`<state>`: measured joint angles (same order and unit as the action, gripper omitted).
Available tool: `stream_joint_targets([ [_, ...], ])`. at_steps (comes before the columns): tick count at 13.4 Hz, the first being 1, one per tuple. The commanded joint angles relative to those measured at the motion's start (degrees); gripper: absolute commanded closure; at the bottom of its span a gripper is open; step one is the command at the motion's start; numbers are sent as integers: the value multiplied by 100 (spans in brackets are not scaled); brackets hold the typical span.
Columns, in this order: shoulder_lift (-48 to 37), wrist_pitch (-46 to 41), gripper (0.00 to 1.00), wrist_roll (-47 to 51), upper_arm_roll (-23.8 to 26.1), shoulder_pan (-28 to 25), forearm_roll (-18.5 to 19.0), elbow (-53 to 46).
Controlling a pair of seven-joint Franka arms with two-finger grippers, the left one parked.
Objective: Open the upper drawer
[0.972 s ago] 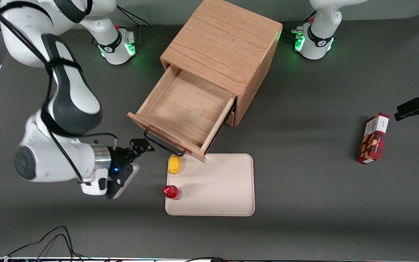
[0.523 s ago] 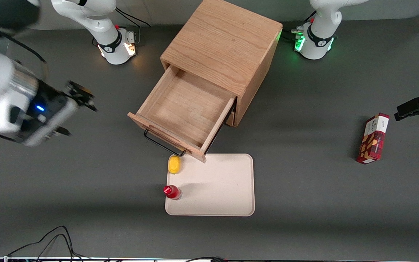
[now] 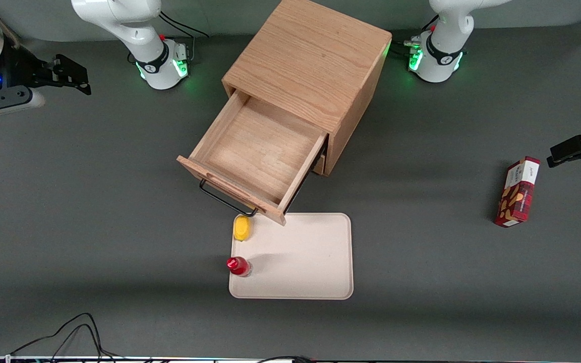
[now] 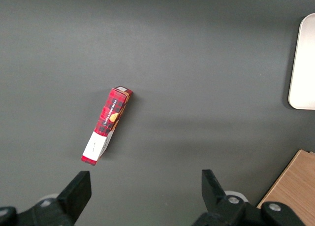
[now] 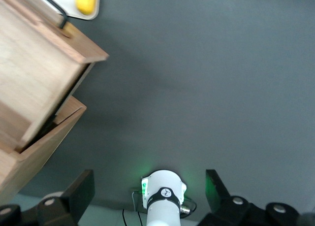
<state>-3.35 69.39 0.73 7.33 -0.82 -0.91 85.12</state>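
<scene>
- Since the earlier frame we see the gripper (image 3: 71, 75) has pulled away from the drawer's handle (image 3: 227, 200), up toward the working arm's corner of the tabletop (image 3: 94, 212); nothing else has shifted.
- Cabinet (image 3: 315, 70) sits mid-table near the edge by the arm bases. The upper drawer (image 3: 257, 151) is pulled well out of it, looks empty, front panel and black bar handle overhanging the tray's corner.
- Step: we judge the opening done and the arm in retreat. Next move calls only for parking clear of the drawer, no further pull.
- Arm pose: wrist raised high and well apart from the drawer, near the working arm's base (image 3: 162, 63). In the right wrist view the fingers (image 5: 74, 196) are spread wide, holding nothing.
- Tray (image 3: 321, 282) lies nearer the front camera than the cabinet; a yellow object (image 3: 241, 228) and a red bottle (image 3: 238, 265) sit along its working-arm edge.
- Red box (image 3: 518, 191) lies toward the parked arm's end.
</scene>
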Motion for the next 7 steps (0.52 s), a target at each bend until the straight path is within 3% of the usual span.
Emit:
stream_joint_targets([
  [1, -1333, 1047, 0, 207, -328, -15, 47, 2039],
  [7, -685, 1059, 0, 514, -433, -32, 30, 1323],
])
